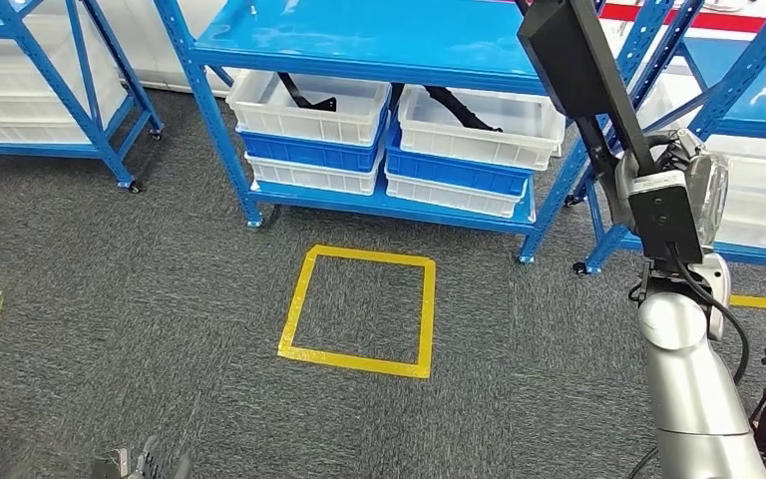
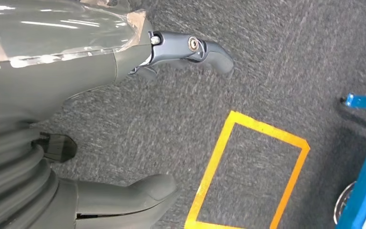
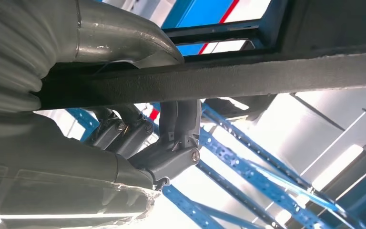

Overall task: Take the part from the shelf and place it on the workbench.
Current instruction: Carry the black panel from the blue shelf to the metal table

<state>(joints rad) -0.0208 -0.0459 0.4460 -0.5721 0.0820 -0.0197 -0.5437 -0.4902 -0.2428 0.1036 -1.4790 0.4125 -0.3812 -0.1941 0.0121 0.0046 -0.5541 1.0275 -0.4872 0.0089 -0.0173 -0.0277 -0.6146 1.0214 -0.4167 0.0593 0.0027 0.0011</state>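
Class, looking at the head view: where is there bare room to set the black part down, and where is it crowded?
Bare: the carpet inside the yellow tape square and around it, before the blue shelf. Crowded: the shelf's lower level, packed with white bins. The right hand holds the black part.

No legible text, label, brand or number in any view. Main marking: a square outline of yellow tape (image 1: 359, 312) on the grey carpet floor (image 1: 160, 329), in front of the blue metal shelf (image 1: 379, 45); it bears no writing.
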